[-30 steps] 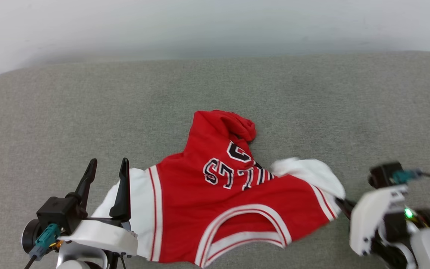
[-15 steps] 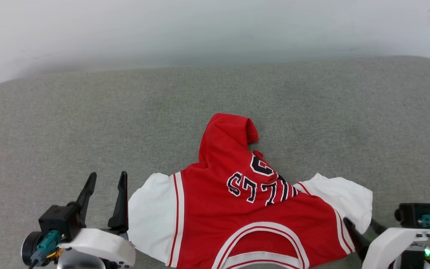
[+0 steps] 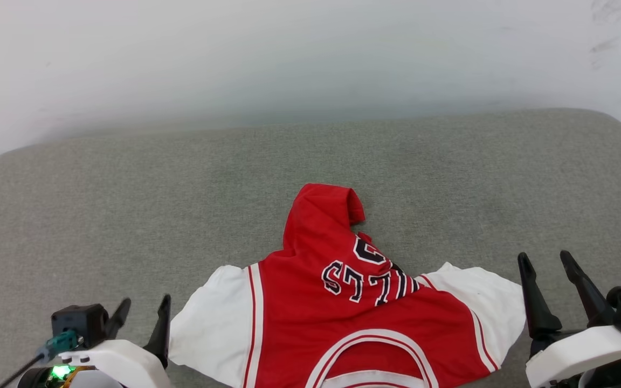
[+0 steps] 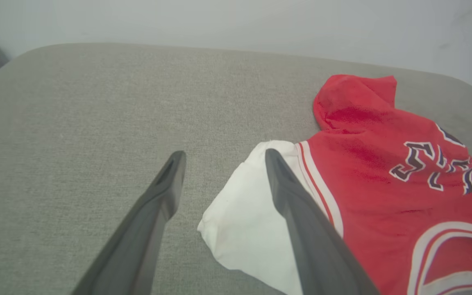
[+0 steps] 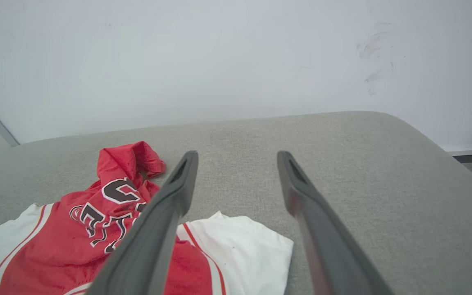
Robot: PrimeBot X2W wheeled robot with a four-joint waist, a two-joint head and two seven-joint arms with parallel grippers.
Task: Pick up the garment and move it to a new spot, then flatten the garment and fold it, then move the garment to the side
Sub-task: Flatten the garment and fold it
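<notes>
Grey coarse-woven cushion [image 3: 127, 205], rumpled white-sleeved red jersey [image 3: 299, 323], far end bunched

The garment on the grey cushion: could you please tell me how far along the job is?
Done, it seems: the garment lies on the cushion, sleeves spread. In hand: flattening; the left end effector and right end effector are open, holding nothing, and the garment's far end is bunched into a narrow hump. Left: smoothing that, folding, moving it aside.
</notes>
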